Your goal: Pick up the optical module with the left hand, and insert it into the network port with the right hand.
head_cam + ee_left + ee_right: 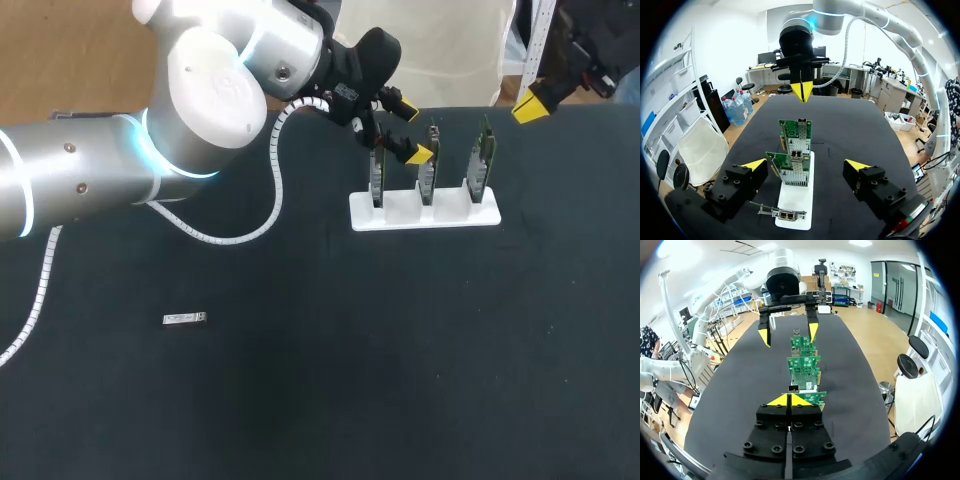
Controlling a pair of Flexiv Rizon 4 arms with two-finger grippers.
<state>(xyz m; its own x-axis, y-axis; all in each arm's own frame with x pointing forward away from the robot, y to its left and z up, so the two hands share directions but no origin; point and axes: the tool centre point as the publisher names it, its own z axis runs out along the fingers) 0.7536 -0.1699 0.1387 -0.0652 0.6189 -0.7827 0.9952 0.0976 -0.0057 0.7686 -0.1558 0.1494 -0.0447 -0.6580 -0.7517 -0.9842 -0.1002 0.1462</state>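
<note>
The optical module (185, 318) lies flat on the black table (300, 400), alone on the left arm's side and well apart from everything else. That is a spot the left arm can reach without crossing the other, but the module is not yet picked up.

The left gripper (414, 132) is nowhere near it. It hangs by the left end of the white stand (425, 212) at the far side of the table, fingers spread wide and holding nothing. In its own wrist view the row of cards runs ahead of it, in line with the gap between its tips.

The stand holds three network cards (796, 135) upright in slots, one behind another. Each network port (793, 388) seems to sit at its card's upper edge — open to a module brought down from above rather than pushed in from the side.

The right gripper (789, 400) hovers off the stand's right end, looking back along the same row, its fingers pressed together with nothing between them. The placing looks sensible: it sits close to the ports it must serve and leaves the near table free for the pick.

By this showing the task is at its very start. The left arm has to come away from the stand and down to the module. The module is thin and lies flat, so it probably wants a grip across its narrow sides — and a low one, close to the table. The right fingers must part before any handover.
</note>
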